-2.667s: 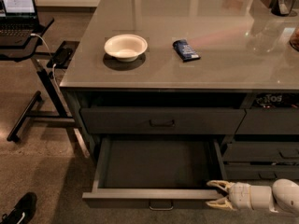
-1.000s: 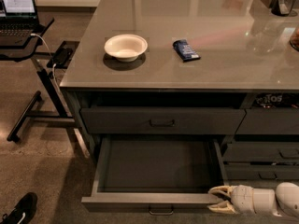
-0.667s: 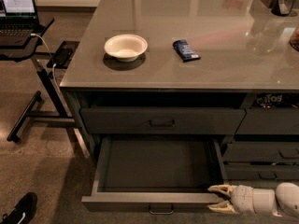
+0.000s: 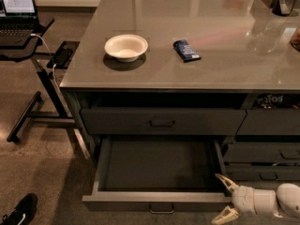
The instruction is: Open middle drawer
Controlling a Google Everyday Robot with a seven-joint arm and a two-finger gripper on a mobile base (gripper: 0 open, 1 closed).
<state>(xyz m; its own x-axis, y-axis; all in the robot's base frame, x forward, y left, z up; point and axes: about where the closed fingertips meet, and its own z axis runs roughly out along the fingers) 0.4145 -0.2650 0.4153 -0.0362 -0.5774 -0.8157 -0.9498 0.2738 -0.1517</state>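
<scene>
The middle drawer (image 4: 159,201) is pulled far out of the grey cabinet. Its shallow dark-grey tray (image 4: 159,163) shows bare inside, and its small bar handle (image 4: 161,210) sits at the centre of the front. My gripper (image 4: 218,198) is at the bottom right, at the right end of the drawer's front. Its pale fingers (image 4: 226,182) are spread open and hold nothing.
A closed drawer (image 4: 161,122) sits above the open one. On the counter (image 4: 225,55) stand a white bowl (image 4: 125,47) and a blue packet (image 4: 186,50). More drawers (image 4: 262,153) are at the right. A laptop stand (image 4: 37,78) is at the left, a shoe (image 4: 18,211) on the floor.
My gripper's fingers have spread wider apart at the drawer's right front corner. The drawer came out a little further since the earliest frame.
</scene>
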